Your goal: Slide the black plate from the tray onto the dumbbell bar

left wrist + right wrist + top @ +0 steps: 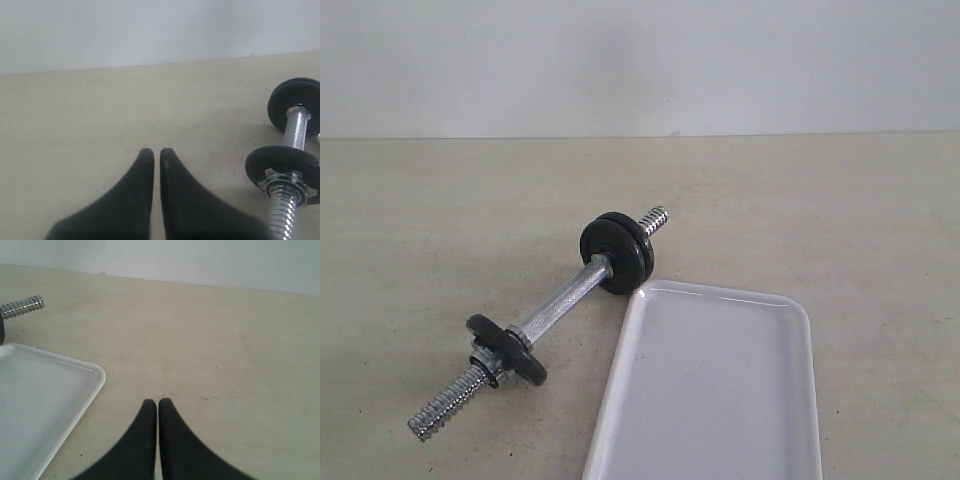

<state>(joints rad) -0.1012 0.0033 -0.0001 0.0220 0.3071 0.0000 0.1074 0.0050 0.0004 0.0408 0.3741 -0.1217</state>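
Dumbbell bar (560, 303) slantwise on table (840, 220), plates (617, 251) on both ends, tray (710, 400) just right

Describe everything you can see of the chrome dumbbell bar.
The shiny chrome steel dumbbell bar rests on the beige tabletop, running diagonally beside the glossy white rectangular tray. Both ends have coarse threads; the middle is knurled. Two round black iron discs, as it looks, sit near its far end, by the tray's corner. One more black disc sits near the other end with a chrome collar nut outside it.

Black plates (616, 252); chrome knurled dumbbell bar (555, 308); white tray (710, 390); beige table (820, 200).
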